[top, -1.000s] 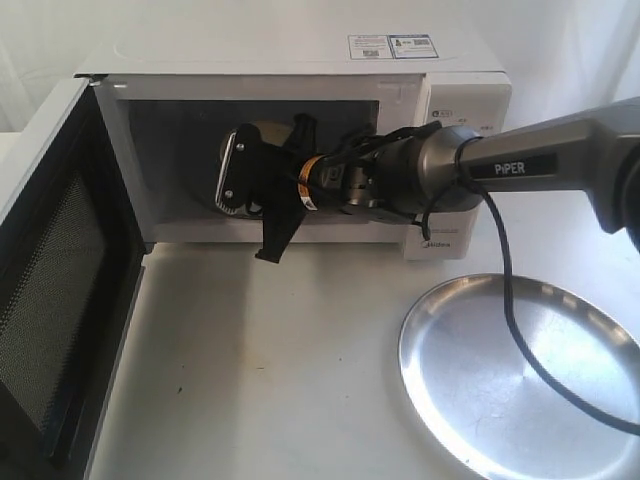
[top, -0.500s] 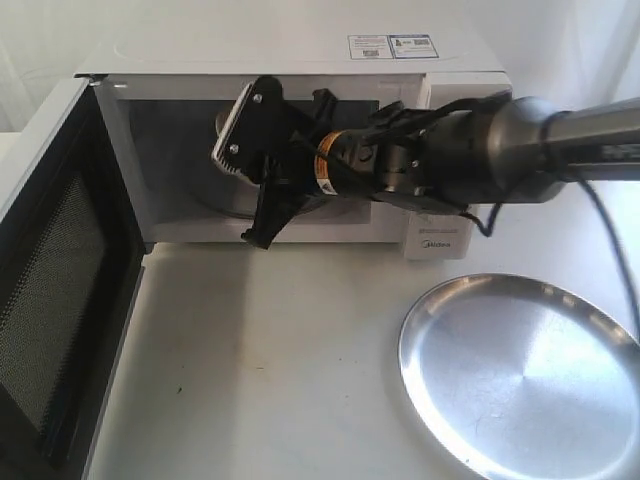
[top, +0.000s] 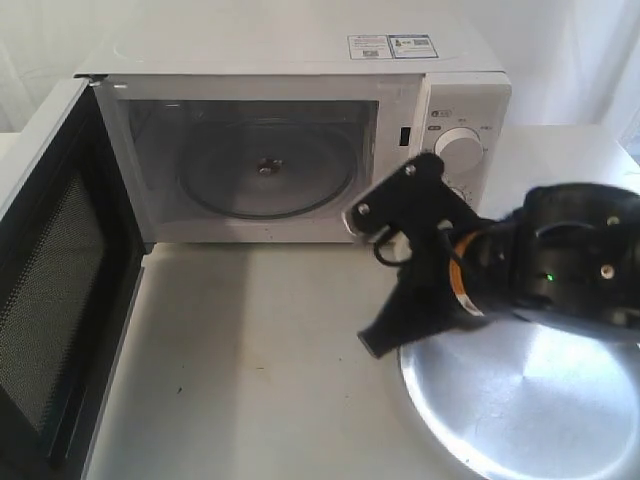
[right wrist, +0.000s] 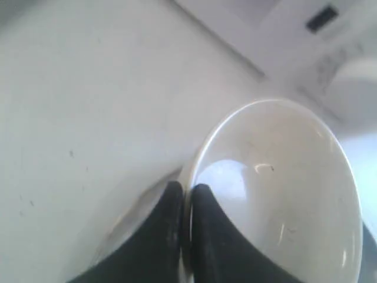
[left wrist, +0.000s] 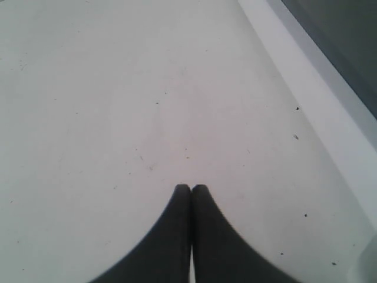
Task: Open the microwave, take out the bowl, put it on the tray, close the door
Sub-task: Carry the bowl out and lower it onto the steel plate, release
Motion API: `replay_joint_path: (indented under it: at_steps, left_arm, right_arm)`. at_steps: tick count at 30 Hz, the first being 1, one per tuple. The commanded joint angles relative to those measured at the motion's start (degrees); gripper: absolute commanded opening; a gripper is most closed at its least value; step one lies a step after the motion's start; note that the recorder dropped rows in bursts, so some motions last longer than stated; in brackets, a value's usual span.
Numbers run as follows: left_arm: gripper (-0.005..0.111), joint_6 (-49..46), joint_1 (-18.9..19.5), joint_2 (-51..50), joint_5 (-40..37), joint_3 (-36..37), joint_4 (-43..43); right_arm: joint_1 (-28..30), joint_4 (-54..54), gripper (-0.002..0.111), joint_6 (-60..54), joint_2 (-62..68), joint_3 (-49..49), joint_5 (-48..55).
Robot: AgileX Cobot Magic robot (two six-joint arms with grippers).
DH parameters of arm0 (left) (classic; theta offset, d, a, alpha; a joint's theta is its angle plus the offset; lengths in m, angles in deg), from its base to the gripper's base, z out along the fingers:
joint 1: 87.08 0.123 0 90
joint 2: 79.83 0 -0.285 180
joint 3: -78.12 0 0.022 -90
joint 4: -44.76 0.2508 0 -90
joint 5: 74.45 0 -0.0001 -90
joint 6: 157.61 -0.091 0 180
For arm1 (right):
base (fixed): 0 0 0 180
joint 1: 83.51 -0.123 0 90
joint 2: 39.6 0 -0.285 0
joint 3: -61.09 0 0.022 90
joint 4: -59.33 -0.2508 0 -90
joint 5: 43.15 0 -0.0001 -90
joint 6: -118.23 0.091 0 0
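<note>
Bowl (right wrist: 283, 194) first: it is out of the microwave (top: 290, 60) and hangs from the right gripper (right wrist: 187, 188), whose two dark fingers clench its rim, one inside and one outside. In the right wrist view we see its smooth white inside, with nothing in it. In the exterior view the wrist hides the bowl, so we cannot tell how high it hangs.

What the coming move turns on, as we judge it, is where the tray (top: 520, 400) lies from the jaws. The right gripper sits over the tray's far left rim, so the tray's middle lies to the right and nearer. The bowl is round, so no axis needs lining up; it needs a short carry right and near, then a lowering until its base is flat. Released over the rim, it could tip onto the table (top: 250, 350).

We see nothing on the part of the tray that shows. The microwave's cavity holds only the glass turntable (top: 265, 170).

The door (top: 50, 300) stands wide open on the left. The left gripper (left wrist: 191, 190) has its fingers pressed together on nothing, over bare table beside a white edge that looks like the door's. It does not show in the exterior view.
</note>
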Motion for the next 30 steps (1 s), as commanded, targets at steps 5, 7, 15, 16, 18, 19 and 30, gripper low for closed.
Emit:
replay_joint_path:
  at_steps: [5, 7, 15, 16, 18, 19, 30]
  left_arm:
    - [0.000, 0.0, 0.0, 0.1, -2.4, 0.5, -0.2]
    - [0.000, 0.0, 0.0, 0.1, -2.4, 0.5, -0.2]
    - [0.000, 0.0, 0.0, 0.1, -2.4, 0.5, -0.2]
    - [0.000, 0.0, 0.0, 0.1, -2.4, 0.5, -0.2]
    - [0.000, 0.0, 0.0, 0.1, -2.4, 0.5, -0.2]
    - [0.000, 0.0, 0.0, 0.1, -2.4, 0.5, -0.2]
    - [0.000, 0.0, 0.0, 0.1, -2.4, 0.5, -0.2]
  right_arm:
    - [0.3, 4.2, 0.000, 10.9, -1.3, 10.1, -0.4]
    - [0.3, 5.7, 0.000, 12.8, -1.3, 11.5, 0.3]
    - [0.3, 15.0, 0.001, 22.9, -1.3, 14.4, -3.8]
    - [0.3, 15.7, 0.002, 22.7, -1.3, 14.5, -6.5]
    - [0.3, 17.3, 0.012, 22.6, -1.5, 14.6, -13.3]
    - [0.3, 18.0, 0.019, 22.5, -1.7, 14.6, -15.8]
    - [0.3, 18.5, 0.057, 24.1, -7.0, 14.6, -9.6]
